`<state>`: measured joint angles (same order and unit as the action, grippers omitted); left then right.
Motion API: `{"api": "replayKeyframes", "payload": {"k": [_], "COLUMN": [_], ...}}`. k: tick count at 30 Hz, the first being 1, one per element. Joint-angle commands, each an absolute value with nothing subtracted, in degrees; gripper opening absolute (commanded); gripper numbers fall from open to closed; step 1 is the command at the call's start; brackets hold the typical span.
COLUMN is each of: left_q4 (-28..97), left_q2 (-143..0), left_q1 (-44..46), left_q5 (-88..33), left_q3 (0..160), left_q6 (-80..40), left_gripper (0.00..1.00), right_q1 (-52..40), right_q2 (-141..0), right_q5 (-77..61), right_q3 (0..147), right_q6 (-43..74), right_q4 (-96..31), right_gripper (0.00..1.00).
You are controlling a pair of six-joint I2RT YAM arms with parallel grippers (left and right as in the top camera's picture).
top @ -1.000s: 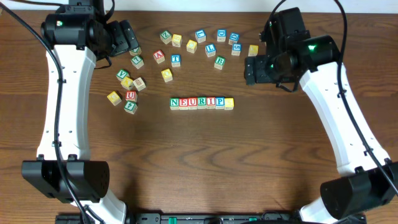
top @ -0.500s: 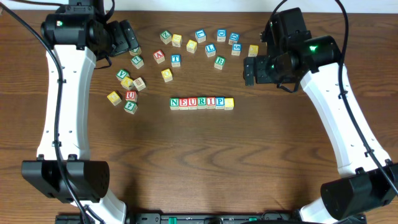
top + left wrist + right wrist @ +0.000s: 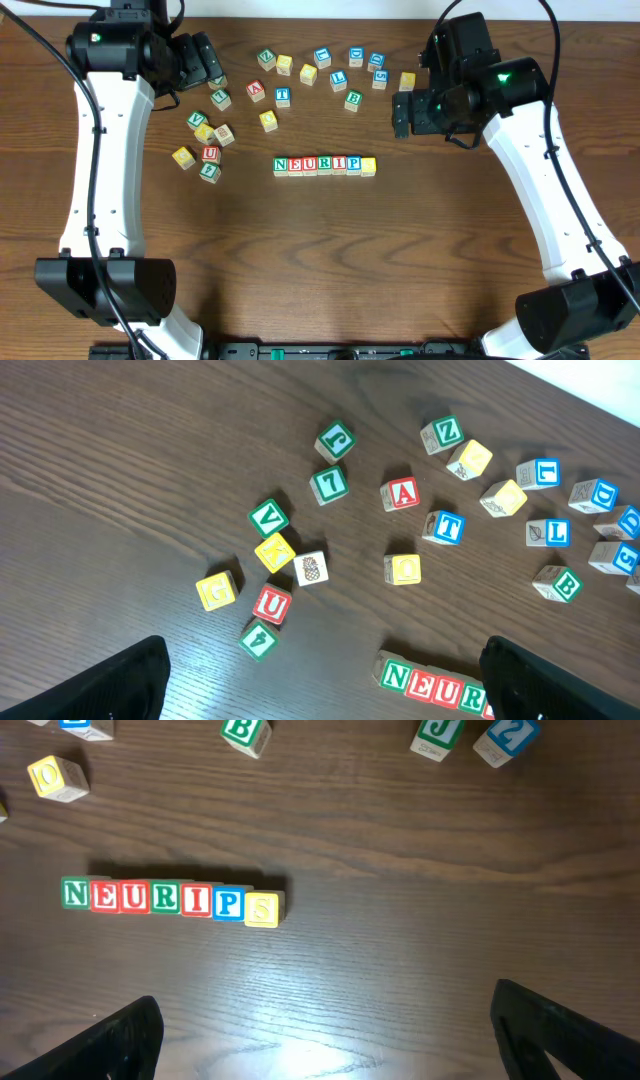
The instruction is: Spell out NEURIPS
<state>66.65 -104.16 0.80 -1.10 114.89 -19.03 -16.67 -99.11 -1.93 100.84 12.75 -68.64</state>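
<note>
Left jaws stood wide apart and empty, only their dark tips showing at the lower corners of the left wrist view, and from overhead they sat at the upper left of the frame, hidden under the arm's own body. Just right of them a loose cluster (image 3: 205, 140) of spare cubes lay on the bench (image 3: 300, 270), and an upper scatter (image 3: 320, 75) of more spares spread along the top middle. At the centre sat the NEURIPS row (image 3: 324, 165), seven cubes touching side by side in a straight line, apart from every stray. They looked like light, stiff wooden blocks with smooth painted faces, likely to slip if pinched at a corner. Any one of them would best be taken across its near and far flat sides, since its neighbours blocked the other two. The row's last piece, the yellow cube (image 3: 262, 909), read plain from overhead, and its faint S showed only in the right wrist view. The left wrist view cut the row off after R. At the upper right, the right jaws were likewise spread and empty, up and to the right of the row.
</note>
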Motion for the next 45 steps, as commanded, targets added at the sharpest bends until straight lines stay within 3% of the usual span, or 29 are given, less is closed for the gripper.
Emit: {"api": "replayKeyframes", "payload": {"k": [1, 16, 24, 34, 45], "left_q4": [66.8, 66.8, 66.8, 66.8, 66.8], "left_q2": [-104.6, -104.6, -104.6, -104.6, -104.6], "left_q1": [0.6, 0.5, 0.6, 0.6, 0.6], "left_q5": [-0.4, -0.4, -0.4, -0.4, -0.4], "left_q3": [114.6, 114.6, 114.6, 114.6, 114.6], "left_q6": [-18.4, -18.4, -18.4, -18.4, -18.4], "left_gripper": [0.98, 0.98, 0.98, 0.98, 0.98], "right_q1": [-16.6, -16.6, -15.4, -5.0, 0.4], "right_q2": [-98.0, -97.7, -86.3, -58.2, -25.7], "right_q5": [-1.0, 4.9, 13.6, 9.5, 7.6], "right_q3": [101.1, 101.1, 96.2, 65.2, 30.3], "right_q6": [11.9, 11.9, 7.3, 6.6, 6.8], "right_q4": [-68.8, -66.0, -56.7, -31.2, -11.7], "right_gripper": [0.99, 0.99, 0.99, 0.99, 0.99]}}
